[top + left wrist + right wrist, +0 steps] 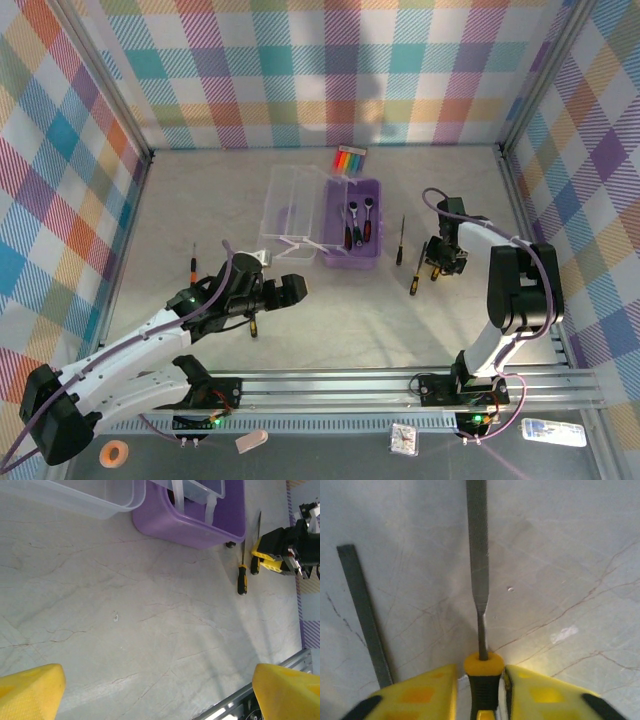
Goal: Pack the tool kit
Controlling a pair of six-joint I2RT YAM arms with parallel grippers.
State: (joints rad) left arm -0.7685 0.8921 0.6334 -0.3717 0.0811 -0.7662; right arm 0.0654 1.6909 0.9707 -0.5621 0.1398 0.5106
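Your right gripper (pixel 480 676) is closing on the handle of the file (pixel 478 545), its blade pointing straight ahead of the fingers. Your left gripper (pixel 157 687) gapes wide, holding nothing. Mid-table, the tool kit (pixel 352 258) lies open, long axis running away from you, clear lid (pixel 290 205) swung left.

1. The left arm (pixel 130 355) lies stretched low from its base at the near left, running forward and to the right, with its wrist tilted about halfway down.
2. The left gripper (pixel 295 288) has its jaws spread wide (the yellow fingertips (pixel 30 692) sit at opposite bottom corners of the left wrist view) and holds nothing.
3. The right arm (pixel 515 290) rises from its base and folds at a high elbow, its forearm reaching left.
4. The right gripper (pixel 480 692) has its fingers narrowly flanking the slim tool (pixel 482 680) at the handle. Thin slivers show on either side, so a firm clamp cannot be told.
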